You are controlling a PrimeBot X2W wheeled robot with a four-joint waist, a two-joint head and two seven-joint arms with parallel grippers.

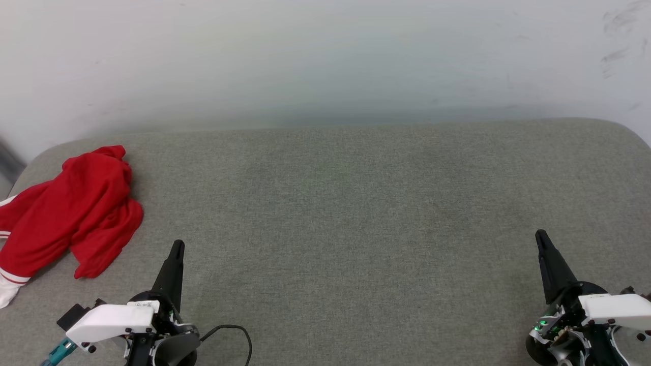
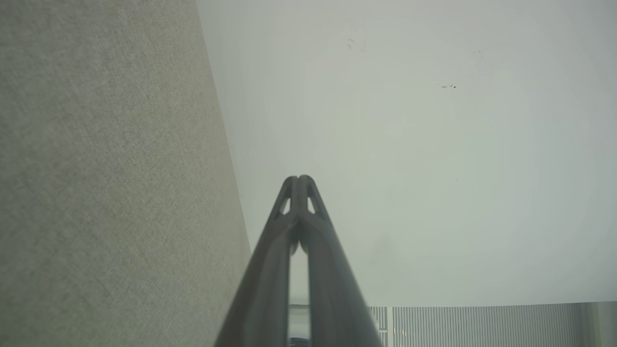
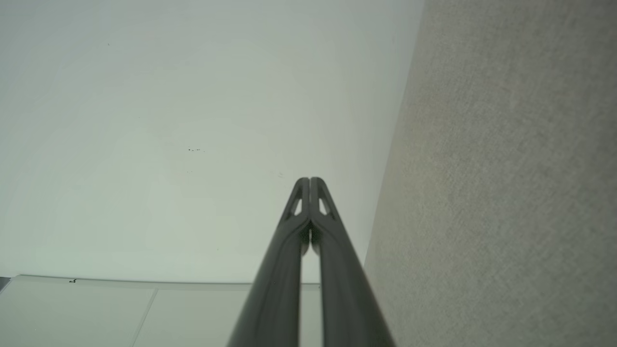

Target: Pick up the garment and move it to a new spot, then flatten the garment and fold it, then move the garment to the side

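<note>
The garment sits crumpled at the far left of the tabletop, a soft red heap of folds and ridges. One red sleeve with a white cuff and red-and-white striped trim spills toward the left edge of the head view. Any lettering is buried in the bunching and can't be seen.

The tabletop is covered in grey-green woven fabric with a fine, matte, even grain, and its far corners are rounded. Behind it rises a pale, smooth wall, scuffed with dark marks at the upper right.

The left pincer hangs near the garment's lower right corner, apart from it, with open fabric between the two and nothing in the way. Its two long dark fingers are pressed together to a single point, and the left wrist view confirms it: tips meeting, nothing between them. A white housing sits at its base, and a thin black cable loops out beside it.

The right pincer is far across at the lower right, well apart from the garment. Its tapered, matte fingers are likewise closed tip to tip on nothing.
</note>
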